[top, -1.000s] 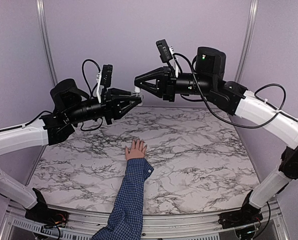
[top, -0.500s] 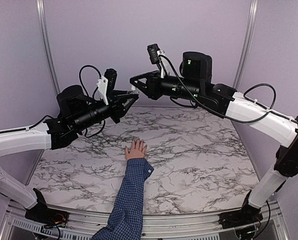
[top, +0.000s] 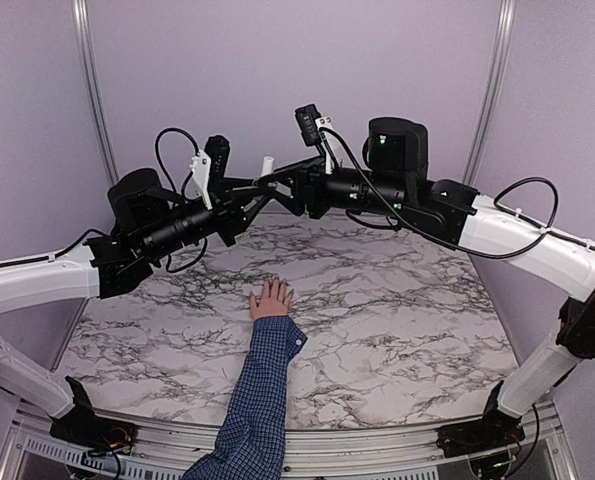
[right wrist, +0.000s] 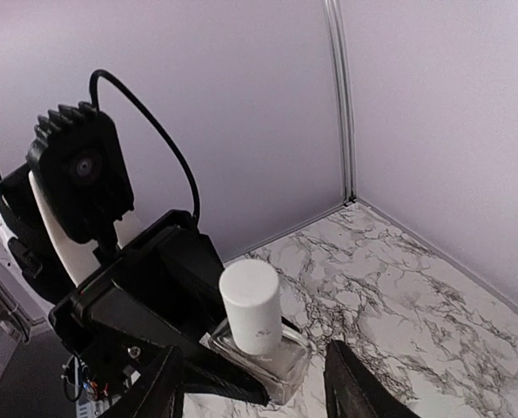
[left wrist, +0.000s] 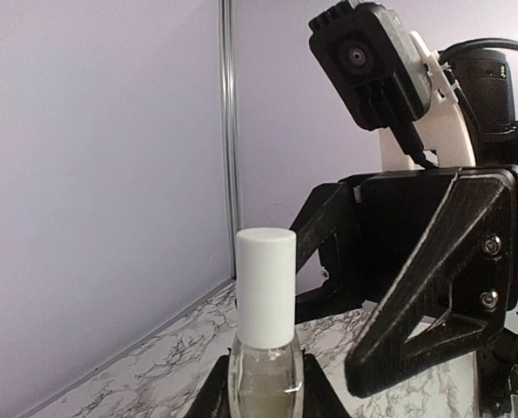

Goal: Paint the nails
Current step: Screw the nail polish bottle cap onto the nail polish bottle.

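**op:** quick check, what have my grippers got?

**reply:** Your left gripper is clamped tight on a clear nail polish bottle. It holds it upright in the air with the white cap on. Your right gripper is partly open and holds nothing. In its wrist view the bottle sits in line between its fingers, and neither one looks to be touching it.

**op:** and the nails?

**reply:** The nails are down on the marble bench, on the small hand lying flat with fingers spread. Its blue checked sleeve comes in from the near edge. Both your grippers hang well above and behind it. The nails are too tiny to make out up close.
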You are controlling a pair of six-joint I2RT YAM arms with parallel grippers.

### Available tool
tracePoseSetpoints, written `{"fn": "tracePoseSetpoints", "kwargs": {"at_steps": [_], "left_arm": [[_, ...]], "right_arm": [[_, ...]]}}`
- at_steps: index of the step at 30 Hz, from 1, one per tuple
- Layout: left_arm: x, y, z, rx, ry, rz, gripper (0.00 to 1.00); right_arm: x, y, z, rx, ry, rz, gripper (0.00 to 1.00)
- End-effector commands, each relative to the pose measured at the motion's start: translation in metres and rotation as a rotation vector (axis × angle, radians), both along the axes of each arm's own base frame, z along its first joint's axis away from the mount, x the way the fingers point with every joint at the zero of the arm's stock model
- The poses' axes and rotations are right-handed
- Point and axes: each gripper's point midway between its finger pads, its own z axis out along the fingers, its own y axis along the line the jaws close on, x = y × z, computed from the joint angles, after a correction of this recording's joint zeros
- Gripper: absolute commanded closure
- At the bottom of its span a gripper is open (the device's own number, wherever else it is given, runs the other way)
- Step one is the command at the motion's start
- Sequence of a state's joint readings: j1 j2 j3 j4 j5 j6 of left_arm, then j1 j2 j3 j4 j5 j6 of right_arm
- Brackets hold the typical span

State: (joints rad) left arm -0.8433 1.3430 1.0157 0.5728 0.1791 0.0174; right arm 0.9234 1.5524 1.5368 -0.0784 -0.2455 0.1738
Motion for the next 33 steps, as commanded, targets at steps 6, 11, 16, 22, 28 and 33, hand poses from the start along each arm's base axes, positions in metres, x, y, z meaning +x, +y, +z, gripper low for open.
{"fn": "tracePoseSetpoints", "kwargs": {"at_steps": [6,11,16,22,28,33], "left_arm": [[-0.057,-0.007,0.028,-0.067,0.017,-0.357,1.0],[-0.079,-0.011,0.03,-0.059,0.047,-0.509,1.0],[-0.095,-0.015,0.033,-0.049,0.084,-0.64,1.0],[-0.11,-0.02,0.038,-0.031,0.114,-0.778,1.0],[-0.117,-0.022,0.033,-0.01,0.142,-0.845,1.0],[-0.119,-0.022,0.031,-0.005,0.15,-0.86,1.0]], "right_arm": [[-0.045,-0.026,0.049,0.086,-0.175,0.224,0.32],[-0.063,-0.03,0.049,0.07,-0.21,0.353,0.3],[-0.076,-0.036,0.051,0.056,-0.247,0.446,0.3],[-0.093,-0.037,0.053,0.065,-0.293,0.561,0.32],[-0.105,-0.037,0.059,0.102,-0.276,0.644,0.42],[-0.112,-0.036,0.066,0.146,-0.25,0.697,0.48]]}}
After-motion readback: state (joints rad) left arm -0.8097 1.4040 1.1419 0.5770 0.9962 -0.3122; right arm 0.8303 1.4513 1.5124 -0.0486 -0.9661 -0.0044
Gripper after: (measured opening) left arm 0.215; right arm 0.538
